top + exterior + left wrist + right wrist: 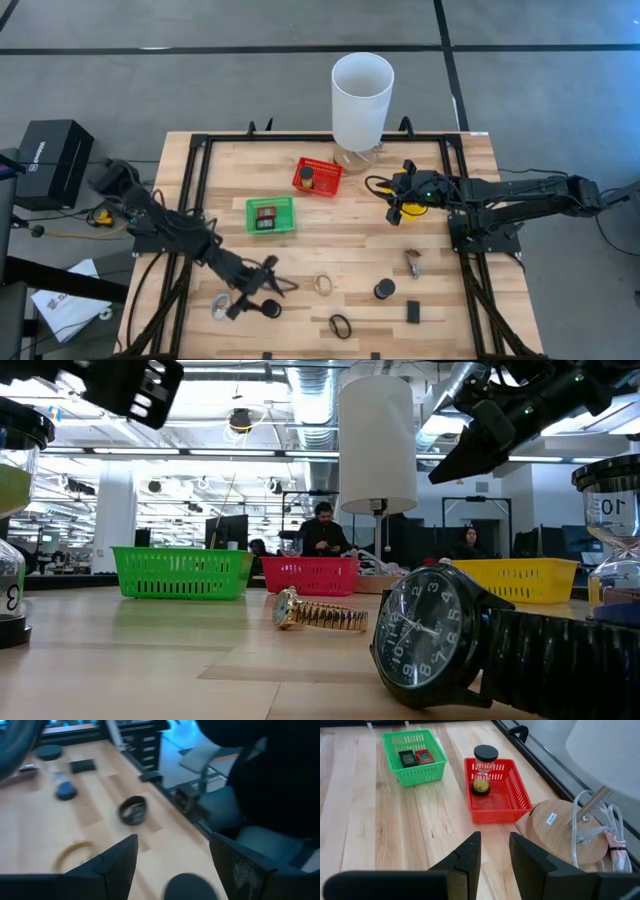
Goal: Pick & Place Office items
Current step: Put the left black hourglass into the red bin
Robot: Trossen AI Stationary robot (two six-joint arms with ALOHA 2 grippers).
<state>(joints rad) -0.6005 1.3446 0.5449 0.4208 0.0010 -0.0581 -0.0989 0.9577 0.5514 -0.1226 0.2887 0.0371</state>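
High view: three baskets (270,215), left claw (250,297) spread apart, right claw (394,213) narrowly parted, empty.

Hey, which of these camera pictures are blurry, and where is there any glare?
Left wrist view: smeared by blur, the dark watch loop and gold watch are soft. Low view: the black watch up close is sharp, and bright ceiling lights glare behind the lamp shade. Right wrist view: crisp on the red basket and the hourglass inside it. High view: evenly lit.
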